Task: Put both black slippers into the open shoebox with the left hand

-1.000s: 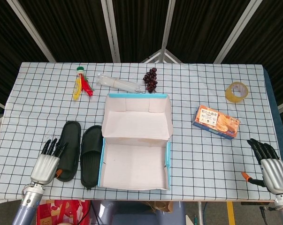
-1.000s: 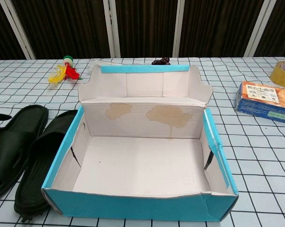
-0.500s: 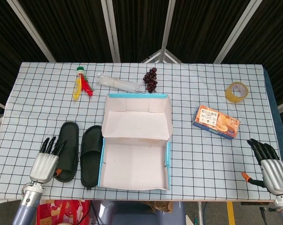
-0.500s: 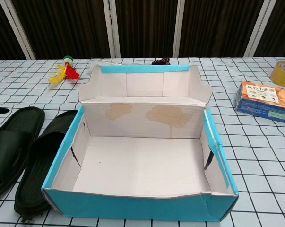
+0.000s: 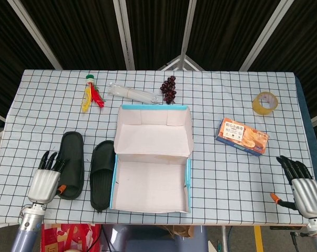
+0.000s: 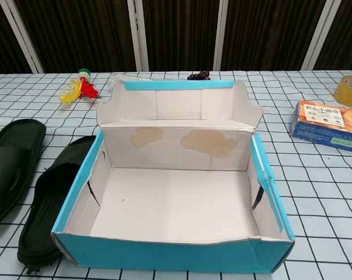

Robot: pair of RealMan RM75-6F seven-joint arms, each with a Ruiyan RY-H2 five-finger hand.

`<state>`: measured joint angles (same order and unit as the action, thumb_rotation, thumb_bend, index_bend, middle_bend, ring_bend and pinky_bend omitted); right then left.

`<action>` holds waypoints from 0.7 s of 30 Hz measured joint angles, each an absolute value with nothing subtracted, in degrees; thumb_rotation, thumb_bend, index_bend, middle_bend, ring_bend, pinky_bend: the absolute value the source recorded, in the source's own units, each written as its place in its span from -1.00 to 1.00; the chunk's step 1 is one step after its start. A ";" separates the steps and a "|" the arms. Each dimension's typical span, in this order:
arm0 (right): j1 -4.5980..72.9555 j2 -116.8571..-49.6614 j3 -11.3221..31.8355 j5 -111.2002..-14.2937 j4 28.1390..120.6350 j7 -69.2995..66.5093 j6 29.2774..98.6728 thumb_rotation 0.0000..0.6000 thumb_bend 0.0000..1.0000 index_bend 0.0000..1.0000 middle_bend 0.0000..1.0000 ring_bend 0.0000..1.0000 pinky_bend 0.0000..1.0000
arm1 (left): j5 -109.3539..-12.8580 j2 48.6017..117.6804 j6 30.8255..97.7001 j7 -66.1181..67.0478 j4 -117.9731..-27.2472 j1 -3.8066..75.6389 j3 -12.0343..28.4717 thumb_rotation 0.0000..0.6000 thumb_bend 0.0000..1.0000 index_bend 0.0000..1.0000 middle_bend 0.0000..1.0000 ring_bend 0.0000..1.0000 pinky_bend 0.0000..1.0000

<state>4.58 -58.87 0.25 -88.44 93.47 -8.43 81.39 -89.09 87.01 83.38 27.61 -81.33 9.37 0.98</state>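
My left hand gripped the outer slipper, left of the shoebox; an unclosed grip would have risked shoving it farther away.

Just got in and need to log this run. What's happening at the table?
The left hand sits at the outer black slipper, near its heel. The other slipper lies beside the open shoebox, which holds nothing. The right hand rests idle at the table's right edge.
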 measured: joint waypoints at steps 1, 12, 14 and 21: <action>4.58 -58.87 0.25 -88.42 93.46 -8.45 81.36 1.00 -0.56 -0.97 -0.85 -0.81 -0.86 | -89.13 86.81 83.60 27.56 -81.44 9.31 1.02 1.00 -0.21 -0.41 0.21 -0.77 -0.88; 4.46 -58.80 0.26 -88.52 93.52 -8.73 81.58 1.00 -0.56 -0.97 -0.85 -0.81 -0.86 | -90.78 81.30 89.05 26.20 -86.13 9.21 4.11 1.00 -0.20 -0.23 0.20 -0.77 -0.87; 4.43 -58.75 0.25 -88.57 93.44 -9.07 81.65 1.00 -0.56 -0.97 -0.85 -0.81 -0.86 | -91.45 79.96 89.78 26.68 -87.90 9.61 5.13 1.00 -0.20 -0.20 0.20 -0.77 -0.88; 4.16 -58.55 0.25 -88.95 92.92 -10.61 82.36 1.00 -0.56 -0.97 -0.85 -0.81 -0.86 | -94.15 76.02 90.30 31.80 -93.96 12.46 8.58 1.00 -0.20 -0.17 0.21 -0.77 -0.88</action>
<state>4.16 -58.55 0.25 -88.95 92.92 -10.61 82.36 -94.15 76.02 90.30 31.80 -93.96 12.46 8.58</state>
